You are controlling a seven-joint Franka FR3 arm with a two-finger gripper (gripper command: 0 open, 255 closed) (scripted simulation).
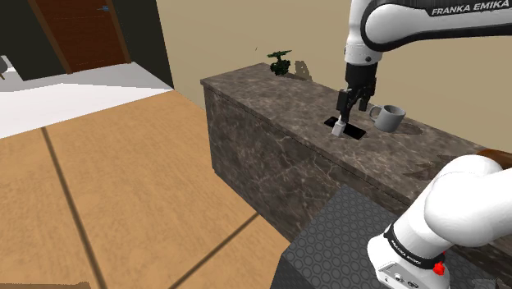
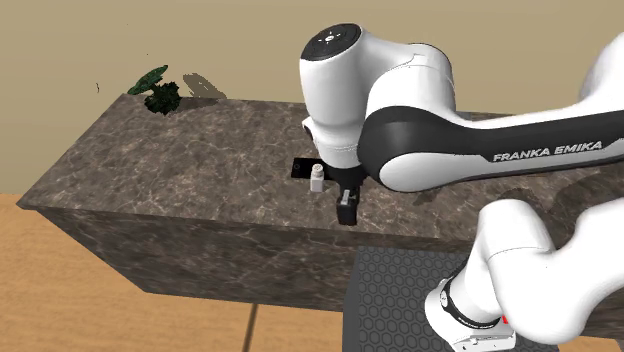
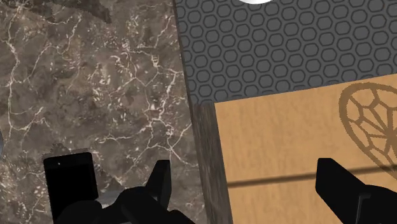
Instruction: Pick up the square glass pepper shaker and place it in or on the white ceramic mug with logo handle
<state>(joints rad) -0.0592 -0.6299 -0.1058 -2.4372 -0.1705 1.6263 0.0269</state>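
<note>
Gripper (image 1: 352,105) hangs over the counter (image 1: 271,94), fingers spread wide and holding nothing. The small white shaker (image 1: 339,127) stands upright just below it, near the counter's stand-side edge. The grey mug (image 1: 390,117) sits close beside.

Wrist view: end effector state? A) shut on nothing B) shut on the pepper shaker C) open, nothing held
C: the end effector's fingers stand wide apart with counter edge and wood floor between them, while the white pepper shaker stands free on the marble counter.
</note>
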